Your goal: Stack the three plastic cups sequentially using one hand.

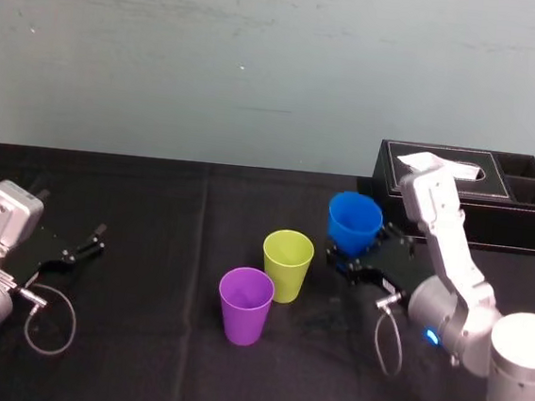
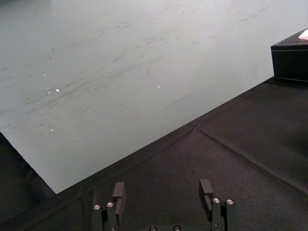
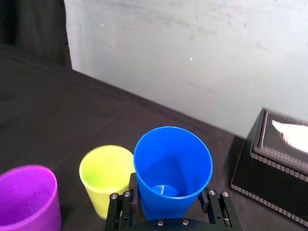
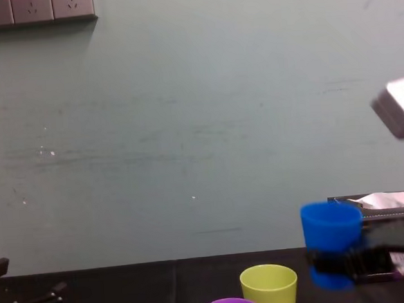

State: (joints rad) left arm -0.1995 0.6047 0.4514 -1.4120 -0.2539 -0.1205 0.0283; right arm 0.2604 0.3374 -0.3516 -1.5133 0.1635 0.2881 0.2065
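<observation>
The left gripper [image 2: 162,188] is parked at the far left of the black table [image 1: 140,340], jaws wide with nothing between them, well apart from all the cups. The purple cup [image 1: 244,304] is stood upright, mouth up, near the table's middle and closest to the robot. The yellow-green cup [image 1: 287,264] is stood upright just beside it, slightly right and farther back; contact between the two cannot be told. The blue cup [image 1: 354,223] is held upright, mouth up, by the right gripper [image 3: 170,190], jaws closed on its lower wall from both sides. In the chest view its rim is seen well above the yellow-green rim, so it is judged to be lifted off the cloth. A black tissue box [image 1: 467,196] is seen behind and right of it.

Key relation: from the held blue cup, the yellow-green mouth lies to the robot's left and nearer the robot, both long axes vertical. A short leftward, inward shift is judged to be needed, then a straight descent with the axes aligned. A rim clip is the likely risk if the cups are offset. The right arm is much the nearer one.
</observation>
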